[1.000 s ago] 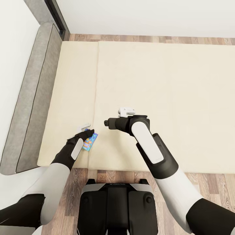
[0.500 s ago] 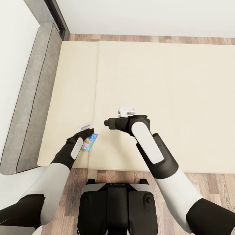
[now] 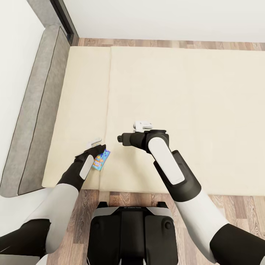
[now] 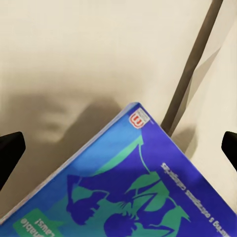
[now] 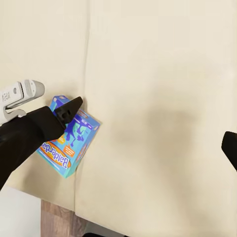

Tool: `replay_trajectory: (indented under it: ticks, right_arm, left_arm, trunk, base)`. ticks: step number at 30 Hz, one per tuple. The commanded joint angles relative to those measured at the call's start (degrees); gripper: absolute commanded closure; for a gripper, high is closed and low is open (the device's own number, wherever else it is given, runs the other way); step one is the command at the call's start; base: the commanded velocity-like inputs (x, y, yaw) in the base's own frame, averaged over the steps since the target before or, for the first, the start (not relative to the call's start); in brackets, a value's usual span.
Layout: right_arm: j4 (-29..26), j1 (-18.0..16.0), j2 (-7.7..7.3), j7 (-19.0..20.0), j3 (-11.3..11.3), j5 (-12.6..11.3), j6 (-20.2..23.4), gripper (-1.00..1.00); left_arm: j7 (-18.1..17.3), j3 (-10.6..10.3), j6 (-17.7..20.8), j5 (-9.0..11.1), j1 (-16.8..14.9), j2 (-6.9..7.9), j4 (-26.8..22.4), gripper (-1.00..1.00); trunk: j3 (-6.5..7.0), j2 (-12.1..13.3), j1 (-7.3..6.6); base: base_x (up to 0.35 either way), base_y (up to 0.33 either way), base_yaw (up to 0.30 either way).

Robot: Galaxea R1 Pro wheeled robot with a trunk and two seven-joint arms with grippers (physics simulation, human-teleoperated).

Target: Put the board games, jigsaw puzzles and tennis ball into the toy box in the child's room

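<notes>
A wide cream bed point(image 3: 176, 110) with a lengthwise seam is seen from the head view, bordered on one side by a grey padded headboard point(image 3: 36, 103) and by a strip of wood-plank floor point(image 3: 235, 206) along its near edge. A small blue game box point(image 3: 102, 160) (cartoon-printed, with orange lettering on its side) is found near the bed's near edge, right at the seam, and it appears to be lying flat. The left claw point(image 3: 96, 144) is placed directly over that box, and the dark wrist covers part of it. In the left wrist view the box point(image 4: 133, 182) is seen close up between the two dark fingertips point(image 4: 10, 150), which stand far apart at either side of the picture, so the left claw is spread wide and nothing is gripped. The right claw point(image 3: 142, 125) is held above bare mattress, well apart from the box, with the forearm bent across the middle of the bed; whether it is spread or closed cannot be told. In the right wrist view the left arm point(image 5: 29, 131) and the blue box point(image 5: 71, 143) beside the seam are seen from the side.
</notes>
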Motion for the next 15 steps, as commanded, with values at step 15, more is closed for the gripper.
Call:
replay_trajectory:
  ticks: [15]
  right_arm:
    - [-0.04, -0.05, 0.01, -0.6, 0.02, -0.48, 0.22, -1.0]
  left_arm:
    - [0.55, 0.11, 0.51, 0.62, -0.01, -0.04, -0.11, -1.0]
  trunk:
    - [-0.06, -0.09, 0.04]
  base:
    - [0.0, 0.0, 0.0]
